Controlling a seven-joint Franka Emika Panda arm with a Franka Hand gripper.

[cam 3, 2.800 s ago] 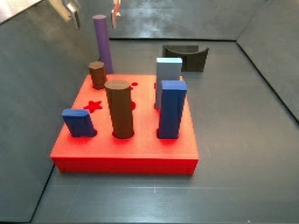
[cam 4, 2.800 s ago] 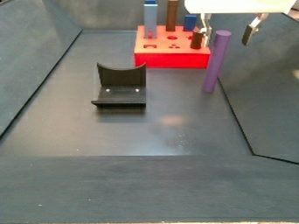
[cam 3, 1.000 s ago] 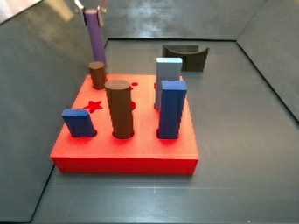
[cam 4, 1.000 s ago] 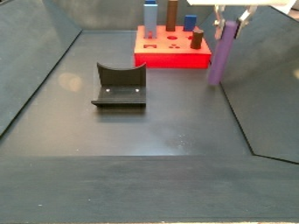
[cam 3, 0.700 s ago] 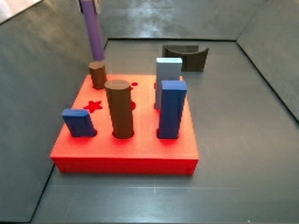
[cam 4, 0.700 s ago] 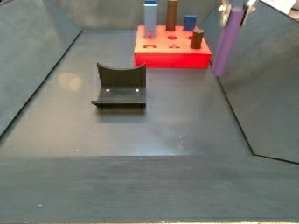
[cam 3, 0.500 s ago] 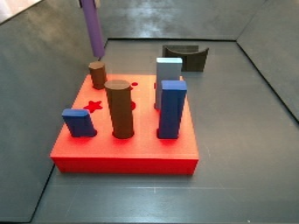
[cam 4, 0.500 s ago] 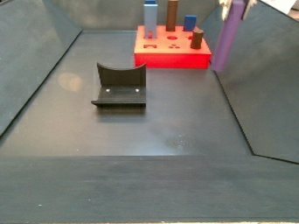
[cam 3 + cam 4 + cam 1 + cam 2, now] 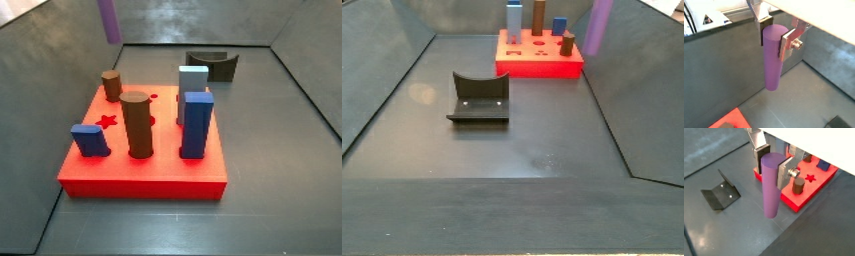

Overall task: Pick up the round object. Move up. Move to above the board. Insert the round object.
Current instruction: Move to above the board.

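Observation:
The round object is a tall, slim purple cylinder [image 9: 772, 60], and my gripper [image 9: 774, 35] is shut on its upper end; both show again in a wrist view, cylinder [image 9: 770, 185] and gripper [image 9: 773, 165]. The cylinder hangs upright, clear of the floor. In both side views only its lower part shows, at the top edge [image 9: 108, 18] [image 9: 597, 22], and the gripper is out of frame. The red board [image 9: 147, 168] lies on the floor beside and below the cylinder. It also shows in the other views [image 9: 540, 66] [image 9: 791, 198].
The board carries two brown cylinders [image 9: 135, 122] [image 9: 111, 84], two dark blue blocks [image 9: 197, 125] [image 9: 90, 140], a light blue block [image 9: 193, 82] and a star cutout [image 9: 108, 121]. The dark fixture [image 9: 478, 98] stands on the floor apart from the board. Sloped grey walls enclose the floor.
The gripper closed on the purple cylinder, which stood on the floor beside the board, and lifted it straight up. The gripper has risen out of both side views.

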